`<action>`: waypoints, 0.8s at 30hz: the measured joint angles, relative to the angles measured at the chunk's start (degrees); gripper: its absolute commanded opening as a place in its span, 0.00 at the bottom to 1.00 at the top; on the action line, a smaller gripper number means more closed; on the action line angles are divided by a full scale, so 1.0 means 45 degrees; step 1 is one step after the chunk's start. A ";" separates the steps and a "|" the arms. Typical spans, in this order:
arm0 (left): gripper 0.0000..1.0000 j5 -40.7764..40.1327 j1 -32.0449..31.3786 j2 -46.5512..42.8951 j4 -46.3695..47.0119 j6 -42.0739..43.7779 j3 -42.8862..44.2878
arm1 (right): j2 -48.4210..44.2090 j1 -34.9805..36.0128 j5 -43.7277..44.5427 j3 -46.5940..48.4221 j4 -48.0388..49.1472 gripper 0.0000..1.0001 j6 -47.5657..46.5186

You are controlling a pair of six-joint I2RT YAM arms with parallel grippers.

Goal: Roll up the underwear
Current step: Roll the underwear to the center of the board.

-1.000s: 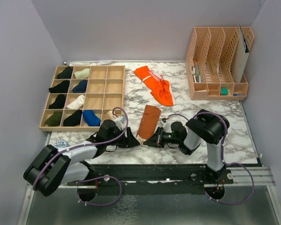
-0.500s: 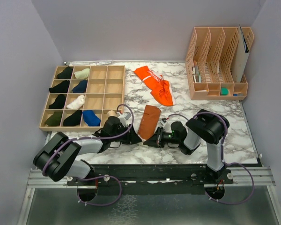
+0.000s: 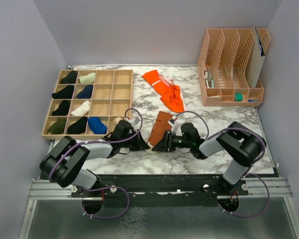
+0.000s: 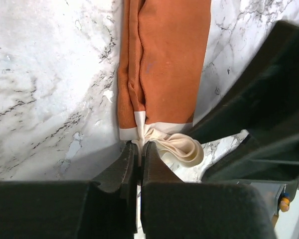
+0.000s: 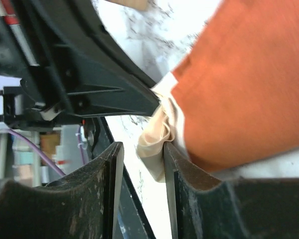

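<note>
The rust-brown underwear [image 3: 160,127] lies folded into a narrow strip near the table's front, its cream waistband [image 4: 182,149] bunched at the near end. My left gripper [image 3: 145,146] is shut on that waistband's left corner [image 4: 139,148]. My right gripper [image 3: 157,146] faces it from the right and is open [image 5: 142,155]. The cream band rests against its right finger [image 5: 182,167], and its left finger stands apart from the cloth. The bright orange underwear [image 3: 164,89] with a white lettered band lies farther back, untouched.
A wooden compartment tray [image 3: 103,99] holding several small fabric bundles sits at the left. A peach file organiser [image 3: 231,67] stands at the back right. The table's front edge [image 3: 164,174] runs just in front of both grippers.
My left gripper slid right to the waistband and shut on it. My right gripper let go and opened, and it rose a little.
</note>
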 measured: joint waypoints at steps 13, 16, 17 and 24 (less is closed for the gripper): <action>0.00 0.0214 0.0000 0.0321 -0.2807 0.0204 0.1588 | -0.5178 0.1117 0.2642 0.0758 -0.6834 0.57 -0.9394; 0.00 0.0325 0.0000 0.0495 -0.3521 0.0238 0.2055 | -0.6426 0.2346 0.3332 0.0243 -0.6781 0.55 -1.1944; 0.00 0.0374 0.0000 0.0573 -0.3740 0.0253 0.2215 | -0.6727 0.2735 0.3517 0.0107 -0.6659 0.54 -1.2818; 0.00 0.0787 0.0000 0.1316 -0.5187 0.0505 0.3400 | -0.6479 0.4114 0.3779 -0.0214 -0.6358 0.46 -1.8146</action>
